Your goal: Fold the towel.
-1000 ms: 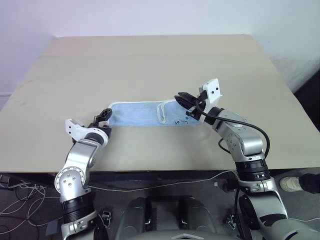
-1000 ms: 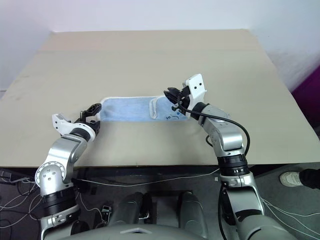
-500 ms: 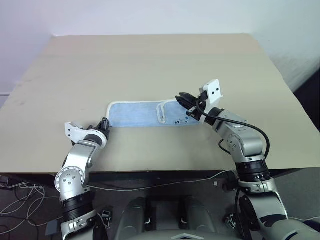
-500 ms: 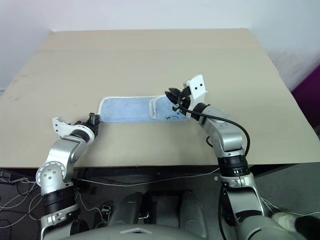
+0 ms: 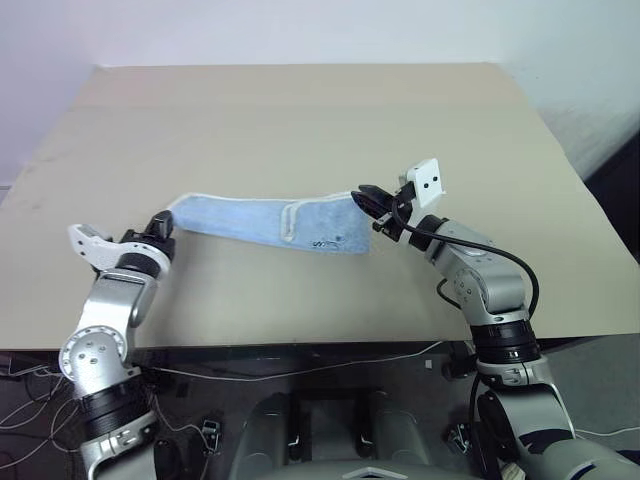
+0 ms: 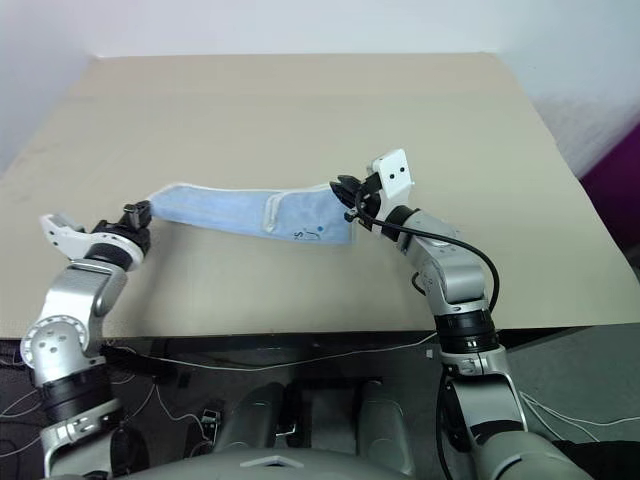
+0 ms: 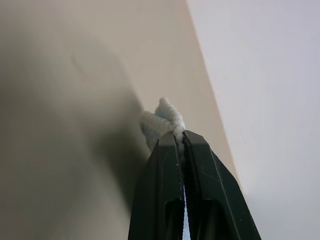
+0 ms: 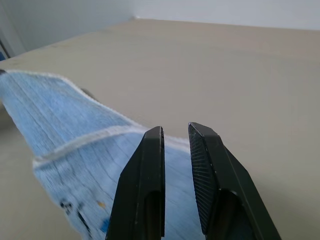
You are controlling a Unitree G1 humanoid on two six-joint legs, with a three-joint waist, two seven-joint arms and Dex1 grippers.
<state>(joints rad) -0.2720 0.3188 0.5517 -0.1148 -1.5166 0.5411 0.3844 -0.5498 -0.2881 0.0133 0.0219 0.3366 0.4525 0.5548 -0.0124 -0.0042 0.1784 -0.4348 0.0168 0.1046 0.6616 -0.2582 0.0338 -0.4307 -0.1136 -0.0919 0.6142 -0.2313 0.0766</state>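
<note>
Above the table (image 5: 300,120) the towel (image 5: 250,220) stretches left to right — long axis across, sagging rightward. Left gripper (image 5: 160,226) pinches its left end; right gripper (image 5: 366,199) is part open above the right end.

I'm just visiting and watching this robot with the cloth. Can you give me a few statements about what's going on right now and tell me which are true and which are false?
1. The light blue terry towel with white piped edging is held by the left gripper only. True.
2. The left gripper is open and clear of the towel. False: it is shut on one end of the towel.
3. The towel lies neatly folded into a small square. False: it is a long strip with one flap folded over.
4. The right gripper is at the end of the towel that bears the dark printed motif. True.
5. The beige wooden table bears a stack of other towels. False: this towel is the one cloth seen there.
</note>
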